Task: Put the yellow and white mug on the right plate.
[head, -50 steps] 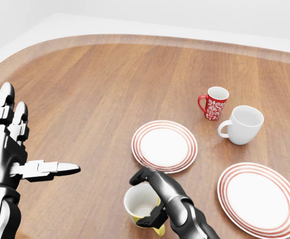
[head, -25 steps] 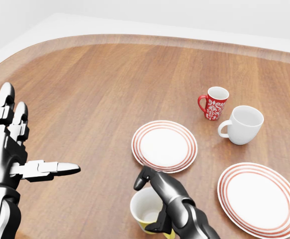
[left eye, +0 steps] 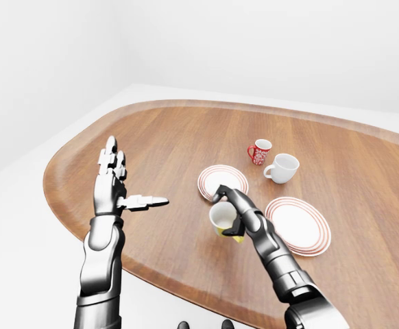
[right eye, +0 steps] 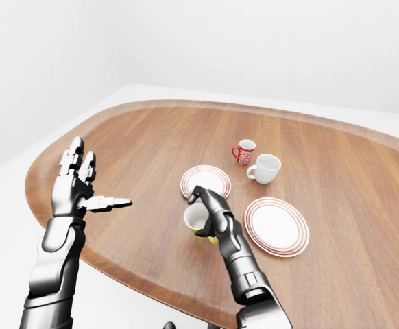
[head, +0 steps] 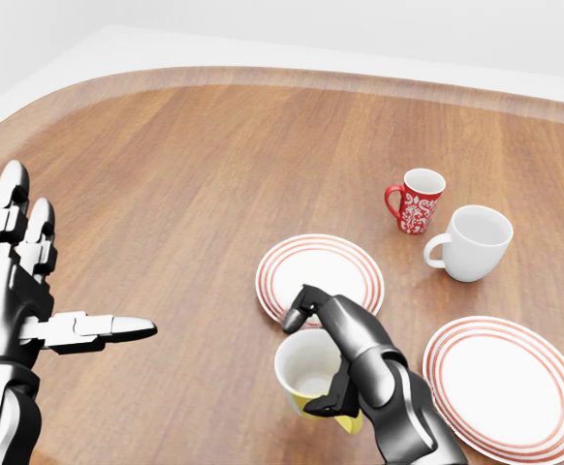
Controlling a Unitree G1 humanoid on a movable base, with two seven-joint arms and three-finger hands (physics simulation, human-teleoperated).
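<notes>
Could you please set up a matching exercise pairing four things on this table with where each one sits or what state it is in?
Things:
1. yellow and white mug
2. red mug
3. right plate
4. left hand

States:
A. bare, at the head view's lower right
B. open, fingers spread, holding nothing
C. gripped by the right hand
D. standing beside the white mug

Pairs: 1-C, 2-D, 3-A, 4-B

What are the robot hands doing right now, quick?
Left robot hand: open, fingers spread, holding nothing.
Right robot hand: closed around the yellow and white mug.
</notes>
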